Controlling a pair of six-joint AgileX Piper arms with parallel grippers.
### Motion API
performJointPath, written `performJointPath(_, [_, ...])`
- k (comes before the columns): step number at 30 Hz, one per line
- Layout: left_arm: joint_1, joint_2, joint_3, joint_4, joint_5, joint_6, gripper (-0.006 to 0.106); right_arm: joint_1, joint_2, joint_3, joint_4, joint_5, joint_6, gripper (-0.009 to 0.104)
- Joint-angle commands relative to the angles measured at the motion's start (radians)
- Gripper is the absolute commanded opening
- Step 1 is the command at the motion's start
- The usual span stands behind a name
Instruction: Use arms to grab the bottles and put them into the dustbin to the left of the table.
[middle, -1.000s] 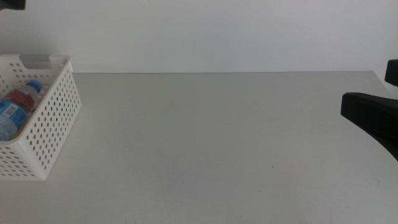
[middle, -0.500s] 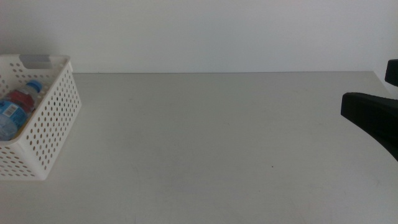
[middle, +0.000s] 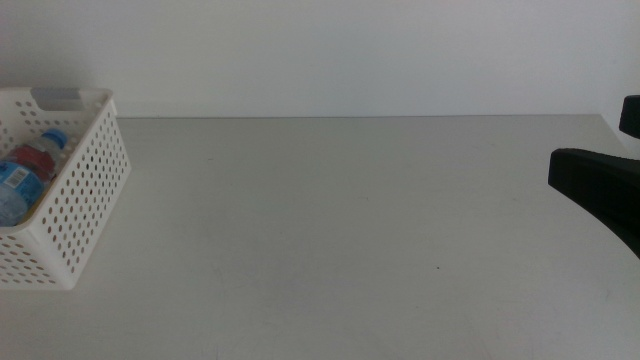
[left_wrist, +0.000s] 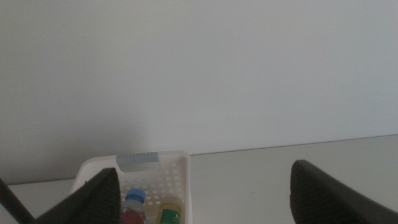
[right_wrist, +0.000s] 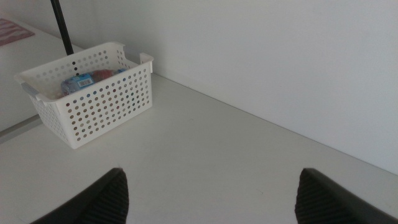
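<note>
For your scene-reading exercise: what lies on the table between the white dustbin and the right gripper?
Nothing: in the middle view only bare table stretches from the dustbin, which holds the bottles, to the right gripper at the right edge.

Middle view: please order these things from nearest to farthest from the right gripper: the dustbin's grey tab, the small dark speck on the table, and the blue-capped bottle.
1. Small dark speck, on the table right of centre, nearest the right gripper.
2. Grey tab, on the dustbin rim at far left.
3. Blue-capped bottle, inside the dustbin; only slightly farther than the tab.
</note>
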Motion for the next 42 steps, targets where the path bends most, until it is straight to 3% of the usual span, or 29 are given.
performJointPath(1, [-0.007, -0.004, -0.026, -0.002, -0.080, -0.013, 0.094, 0.003, 0.001, -0.026, -0.002, -0.070, -0.009, 0.082])
performJointPath(13, [-0.007, -0.006, -0.026, -0.003, -0.080, -0.012, 0.094, 0.002, -0.001, 0.127, -0.014, -0.070, -0.009, 0.082])
performJointPath(15, [-0.007, -0.026, -0.018, -0.003, -0.087, -0.012, 0.094, -0.001, -0.001, 0.138, -0.079, -0.078, -0.009, 0.082])
performJointPath(18, [-0.007, -0.085, 0.037, -0.004, -0.129, -0.012, 0.094, -0.036, -0.002, 0.142, -0.235, -0.112, -0.009, 0.082])
performJointPath(20, [-0.007, -0.128, 0.098, -0.004, -0.155, -0.012, 0.094, -0.083, -0.004, 0.142, -0.268, -0.131, -0.009, 0.082])
performJointPath(27, [-0.007, -0.344, 0.402, -0.004, -0.155, -0.012, 0.094, -0.316, -0.056, 0.149, -0.129, -0.132, -0.009, 0.082])
performJointPath(32, [-0.007, -0.511, 0.606, -0.016, -0.164, -0.011, 0.094, -0.433, -0.146, 0.218, -0.084, -0.133, -0.009, 0.082])
performJointPath(42, [-0.007, -0.744, 0.916, -0.032, -0.425, -0.011, 0.094, -0.509, -0.424, 0.501, -0.083, -0.132, -0.009, 0.082])
